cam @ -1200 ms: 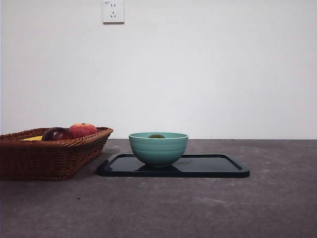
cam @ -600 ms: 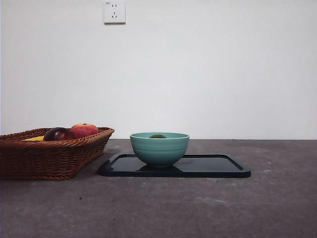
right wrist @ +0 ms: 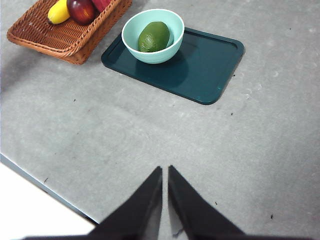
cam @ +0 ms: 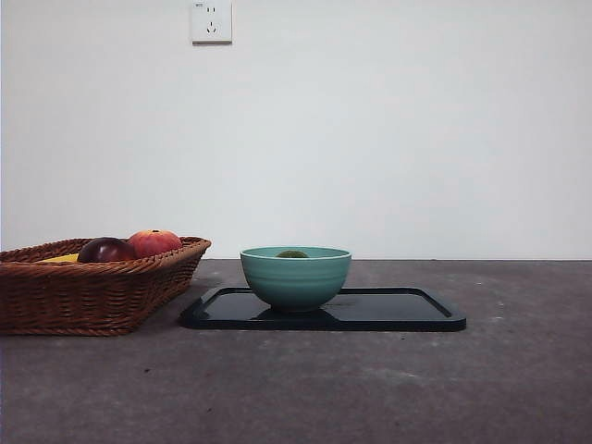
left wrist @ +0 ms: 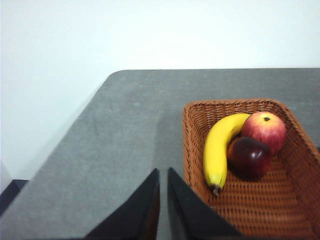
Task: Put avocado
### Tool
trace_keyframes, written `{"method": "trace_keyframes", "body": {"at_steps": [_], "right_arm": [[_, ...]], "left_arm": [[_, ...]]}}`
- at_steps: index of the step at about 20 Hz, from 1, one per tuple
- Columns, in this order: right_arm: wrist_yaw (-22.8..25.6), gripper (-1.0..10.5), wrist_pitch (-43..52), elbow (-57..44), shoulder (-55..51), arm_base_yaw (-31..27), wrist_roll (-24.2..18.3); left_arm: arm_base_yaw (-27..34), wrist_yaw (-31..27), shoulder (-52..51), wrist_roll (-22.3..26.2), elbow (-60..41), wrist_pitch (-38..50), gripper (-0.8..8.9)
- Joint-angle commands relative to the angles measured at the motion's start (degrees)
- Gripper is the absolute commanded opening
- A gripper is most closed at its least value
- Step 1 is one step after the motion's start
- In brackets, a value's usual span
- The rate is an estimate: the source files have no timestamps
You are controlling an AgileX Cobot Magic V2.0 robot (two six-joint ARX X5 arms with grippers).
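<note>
Currently avocado (right wrist: 153,36) lying inside teal bowl (right wrist: 132,42) on dark tray (right wrist: 210,70), left tool (left wrist: 163,176) and right tool (right wrist: 165,173) both clenched empty, hovering above worktop (right wrist: 150,140).

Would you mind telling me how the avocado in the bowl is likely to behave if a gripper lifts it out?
The avocado looks rounded and egg-shaped, so it may roll once released. Its dull skin probably grips fairly well. The bowl would likely keep it from wandering.

Bowl (cam: 296,276) stands at the 9 o'clock end of the tray (cam: 407,310); tray bare toward 3 o'clock. Wicker basket (cam: 92,287) just beside the tray at 9 o'clock, narrow gap between. Table (cam: 370,388) bare toward 6 o'clock. Open air above the bowl; avocado (right wrist: 153,36) fills part of its inside.
</note>
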Motion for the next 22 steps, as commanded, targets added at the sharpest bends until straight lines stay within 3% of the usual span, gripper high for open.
{"method": "trace_keyframes", "body": {"at_steps": [1,5,10,19,22], "right_arm": [[0.3,0.1,0.7,0.4,0.2,0.5,0.6],[0.3,0.1,0.7,0.4,0.2,0.5,0.6],[0.3,0.1,0.7,0.4,0.2,0.5,0.6],[0.3,0.1,0.7,0.4,0.2,0.5,0.5],[0.3,0.1,0.7,0.4,0.2,0.5,0.6]], "left_arm": [[0.8,0.5,-4.3,-2.2,-9.0,6.7,0.23],[1.0,1.9,-11.9,-6.6,-20.2,9.7,0.23],[1.2,7.3,-15.5,-6.5,-24.9,9.3,0.23],[1.4,7.7,-18.4,-0.7,-24.9,7.6,0.23],[1.4,7.7,-18.4,-0.8,-24.9,7.8,0.23]]}}
